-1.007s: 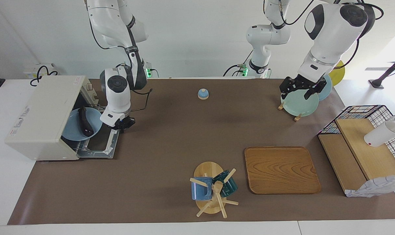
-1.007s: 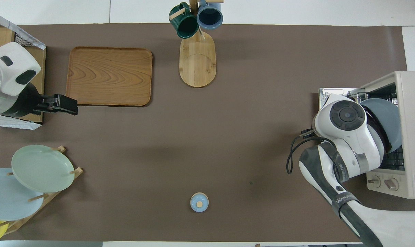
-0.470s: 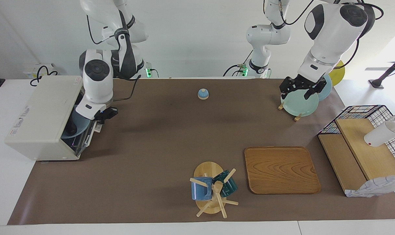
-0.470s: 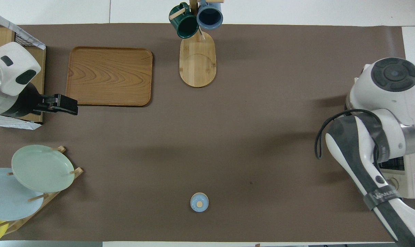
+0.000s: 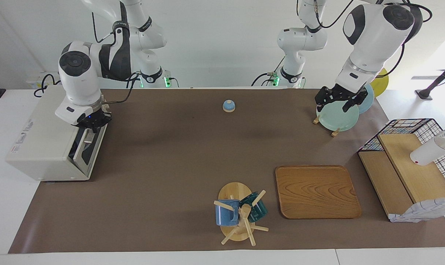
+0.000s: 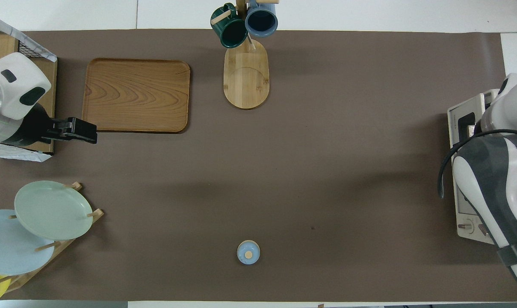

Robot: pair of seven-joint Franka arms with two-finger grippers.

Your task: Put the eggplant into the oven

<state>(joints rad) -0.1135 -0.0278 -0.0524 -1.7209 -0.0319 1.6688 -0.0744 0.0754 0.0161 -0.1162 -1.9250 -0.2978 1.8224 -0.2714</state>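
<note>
1. My right gripper, fingers pressed together, sits at the top edge of the boxy cream-white toaster oven, door up.
2. My left gripper, fingers spread, holds nothing, over the mat between the wooden tray and the pale green plate.
3. Eggplant not visible.

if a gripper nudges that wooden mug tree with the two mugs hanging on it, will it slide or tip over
The mug tree probably slides at a low nudge: its flat base is broad. Pushed high, it may tip, since both mugs hang up on its pegs. They could swing off.
</note>
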